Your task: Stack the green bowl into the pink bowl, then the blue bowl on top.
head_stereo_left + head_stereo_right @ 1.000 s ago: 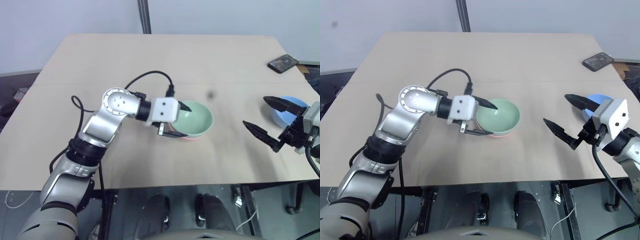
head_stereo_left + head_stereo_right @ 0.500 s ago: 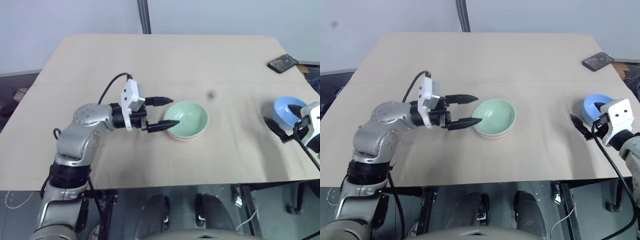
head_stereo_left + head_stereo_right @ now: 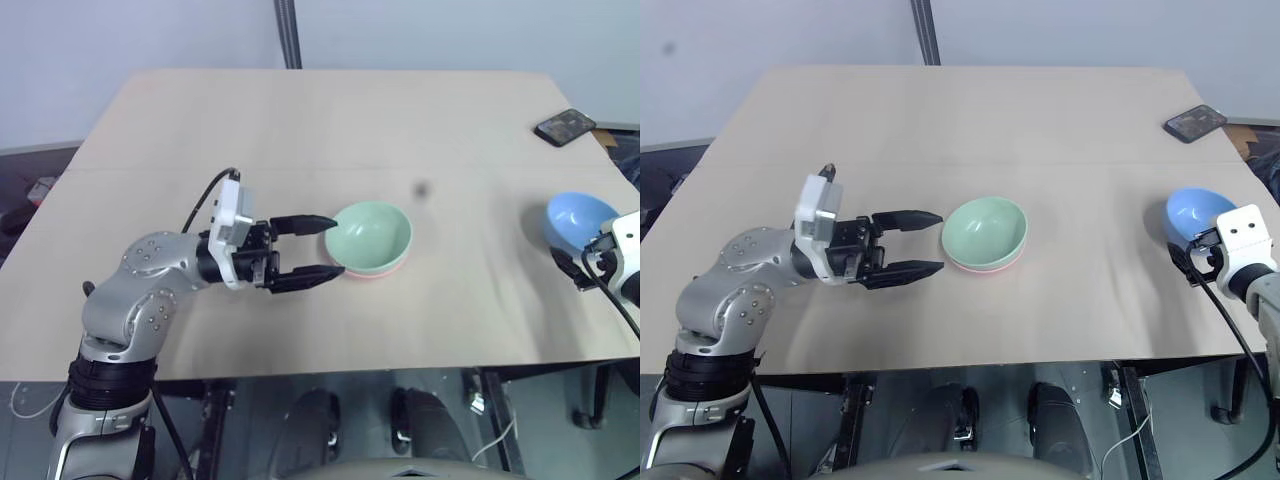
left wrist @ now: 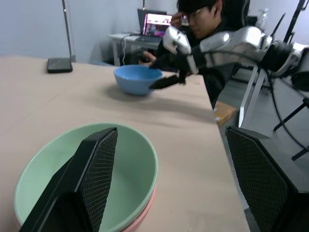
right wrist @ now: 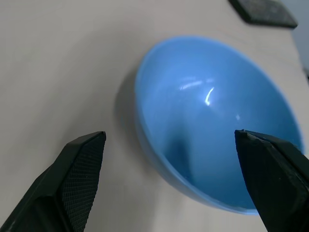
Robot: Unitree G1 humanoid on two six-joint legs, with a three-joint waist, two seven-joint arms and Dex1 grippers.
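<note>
Already the green bowl (image 3: 369,234) sits in the pink bowl (image 3: 385,273).

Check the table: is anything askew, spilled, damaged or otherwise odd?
Nothing spilled or damaged. The green bowl sits slightly tilted in the pink bowl. The blue bowl stands upright near the table's right edge, and a phone lies at the far corner.

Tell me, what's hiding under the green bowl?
The pink bowl is under the green bowl, which sits nested inside it. Just a strip of pink rim peeks out below the green edge. The pink bowl's inside is covered, so it cannot be seen.
</note>
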